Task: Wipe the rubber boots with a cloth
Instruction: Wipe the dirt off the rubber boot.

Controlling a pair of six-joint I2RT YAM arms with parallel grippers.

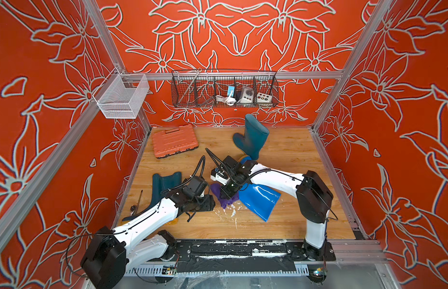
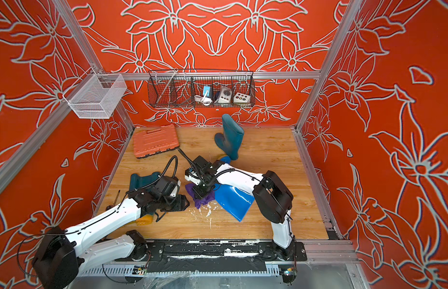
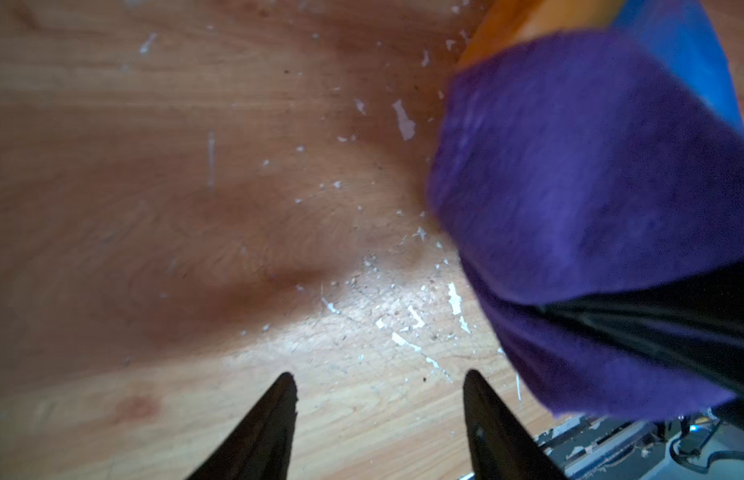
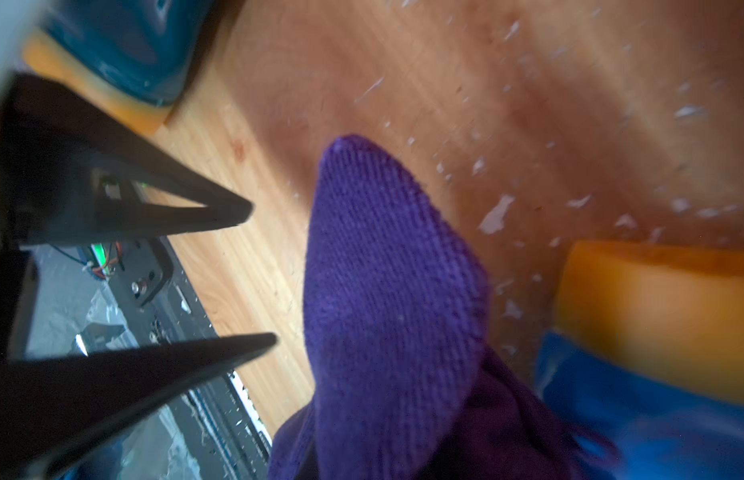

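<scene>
In both top views the right end effector [image 1: 229,192] is clenched on the purple cloth [image 1: 225,200]. The cloth meets the bright blue boot [image 1: 259,200], which lies flat just to its right, long axis running from far centre to near right.

Left wrist: the left end effector [image 3: 378,376] is released and empty over bare counter [image 3: 175,187], with the cloth [image 3: 590,199] beside it.

Right wrist: the cloth [image 4: 395,291] hangs just beside the boot's orange sole [image 4: 653,307]. I judge the right arm the nearer for wiping.

On the table [image 1: 293,155], the cloth [image 1: 228,201] is being flanked (left boot [image 1: 165,182], right boot [image 1: 261,200]), the standing boot [image 1: 254,136] behind.
</scene>
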